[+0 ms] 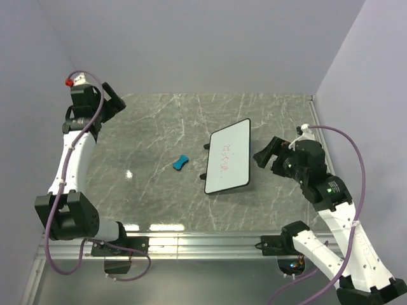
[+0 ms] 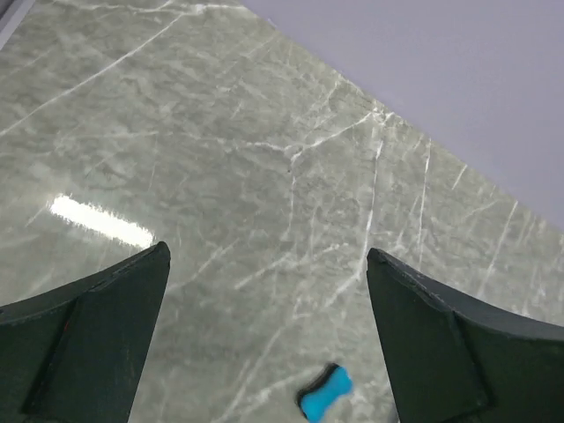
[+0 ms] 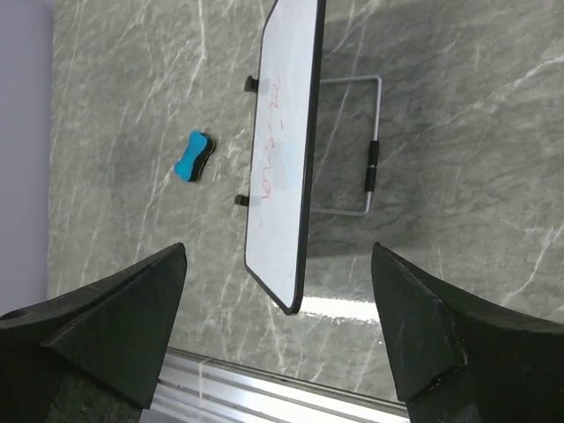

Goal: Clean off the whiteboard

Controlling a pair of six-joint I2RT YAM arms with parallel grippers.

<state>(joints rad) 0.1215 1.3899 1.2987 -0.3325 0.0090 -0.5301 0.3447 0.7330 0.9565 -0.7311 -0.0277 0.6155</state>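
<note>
Standing propped at centre-right of the top view: whiteboard [image 1: 231,171], red scribbles [image 1: 225,157] on its face, nothing wiped yet.

- Orientation: the long axis runs nearly bottom-to-top of the frame, with the top end leaning slightly right. The footed edge rests on the grey marble tabletop [image 1: 152,127]. The face slants up toward frame right, and a wire stand [image 3: 374,167] sits behind it.
- Blue eraser [image 1: 180,162]: lies flat left of the board, apart from it, untouched.
- Left gripper [image 2: 267,264]: upper left of the frame, jaws spread wide, empty, well apart from the eraser.
- Right gripper [image 3: 278,251]: just right of the board, jaws spread wide, empty.
- Hazards, as judged: wiping pressure may tip or slide the lightly propped board unless it is braced. The small eraser may skid from a poorly centred pinch.
</note>
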